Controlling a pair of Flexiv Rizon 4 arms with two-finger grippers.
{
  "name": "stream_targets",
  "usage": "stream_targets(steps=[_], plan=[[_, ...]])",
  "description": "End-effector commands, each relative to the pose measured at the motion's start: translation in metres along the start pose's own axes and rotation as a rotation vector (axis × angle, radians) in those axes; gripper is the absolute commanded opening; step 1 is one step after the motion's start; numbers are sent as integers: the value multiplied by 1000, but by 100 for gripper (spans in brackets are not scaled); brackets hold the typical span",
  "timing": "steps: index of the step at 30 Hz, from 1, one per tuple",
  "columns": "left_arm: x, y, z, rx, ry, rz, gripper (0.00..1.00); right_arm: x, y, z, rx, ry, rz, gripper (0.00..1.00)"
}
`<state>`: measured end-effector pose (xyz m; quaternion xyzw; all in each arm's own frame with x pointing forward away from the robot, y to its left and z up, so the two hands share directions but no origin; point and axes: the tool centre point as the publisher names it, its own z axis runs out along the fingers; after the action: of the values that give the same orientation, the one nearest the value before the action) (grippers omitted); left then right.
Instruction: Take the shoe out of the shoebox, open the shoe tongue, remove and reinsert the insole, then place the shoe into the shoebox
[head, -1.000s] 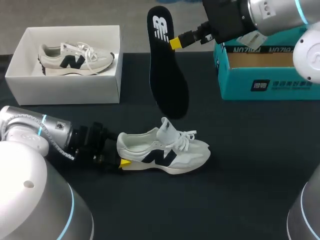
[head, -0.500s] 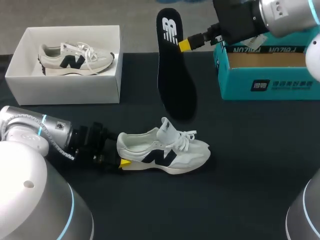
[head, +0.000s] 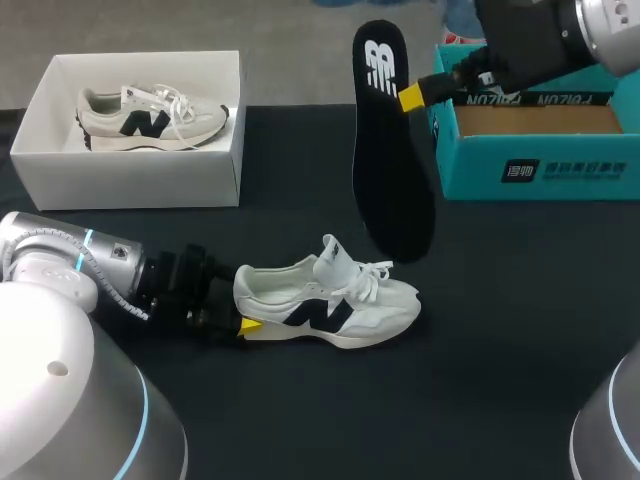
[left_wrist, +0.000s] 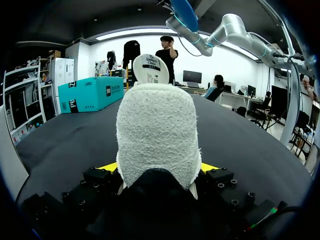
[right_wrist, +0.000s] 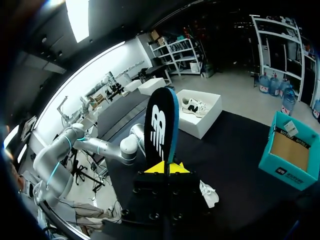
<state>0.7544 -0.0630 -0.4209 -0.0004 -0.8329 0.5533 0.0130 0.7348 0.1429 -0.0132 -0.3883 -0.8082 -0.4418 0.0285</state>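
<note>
shoe (head: 330, 300): on the table (head: 500, 400) abt mid-way btwn its left and right edges, lying on its sole, long axis roughly parallel w/ the near edge, toe twd the right edge, heel twd the left; pale grey-white upper, dark side logo, white laces, tongue standing up. left gripper (head: 245, 325): low at the heel; head view shows only one yellow tip, left wrist view shows both (left_wrist: 159, 170), one each side of the heel and pressed on it, so clamped on the shoe; same view alone shows the heel's nubbly towelling-like texture and rounded back. insole (head: 392, 150): off the table, hanging in the air over the stretch btwn shoe and far edge, long axis near upright, logo end up, toe end down just above the shoe's toe; flat, thin, black, white logo, blue edge seen only in right wrist view (right_wrist: 161, 127). right gripper (head: 412, 97): pinched shut on the insole's upper part, yellow tips either side; its own view (right_wrist: 164, 167) shows the tips close together w/ the insole rising btwn them. teal box (head: 530, 170): far right corner, open, brown card floor. white box (head: 130, 180): far left corner, open, rectangular, holding a second shoe (head: 150, 118) of the same make, toe twd the right edge.
</note>
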Motion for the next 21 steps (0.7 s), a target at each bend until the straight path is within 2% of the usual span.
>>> stream_targets(steps=[1,14,21], plan=[[1,3,0,-3,-1,0,0,-4,-15,-3,-5,15,22,0],[1,3,0,-3,-1,0,0,6,-46,8,9,49,100,0],[1,3,0,-3,-1,0,0,7,-47,8,8,31,120,0]])
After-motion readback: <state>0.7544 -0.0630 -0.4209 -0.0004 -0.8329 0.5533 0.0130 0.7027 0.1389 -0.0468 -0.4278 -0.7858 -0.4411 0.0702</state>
